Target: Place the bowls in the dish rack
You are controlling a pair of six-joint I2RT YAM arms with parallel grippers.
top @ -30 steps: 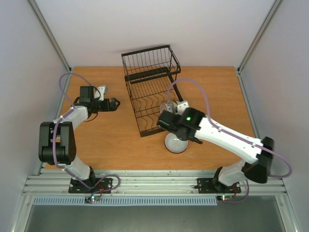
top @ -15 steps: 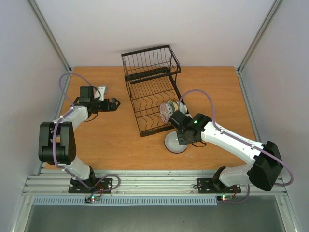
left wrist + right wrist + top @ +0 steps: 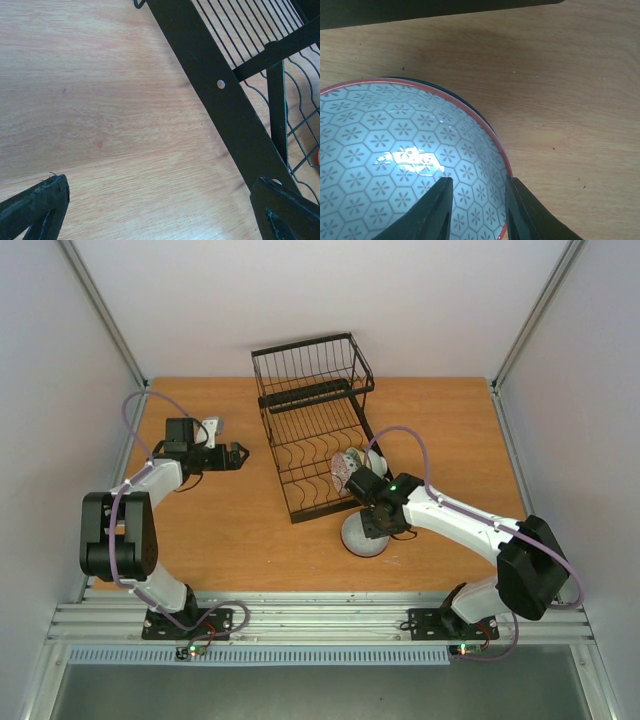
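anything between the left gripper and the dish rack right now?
No, only bare wooden table between the left gripper and the dish rack; the top external and left wrist views both show it.

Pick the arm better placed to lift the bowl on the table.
Right. The right gripper straddles the rim of the patterned bowl; the left gripper hangs open over the table left of the dish rack.

This is a robotics lab test cell. A wooden tabletop [image 3: 240, 540] is boxed in by plain white panels [image 3: 320, 300] on aluminium struts [image 3: 110, 322]. The left arm [image 3: 118, 535] and right arm [image 3: 470, 525] are bolted to a slotted metal rail [image 3: 320, 618] at 6 o'clock. A purple cable [image 3: 126, 412] loops at 9 o'clock.
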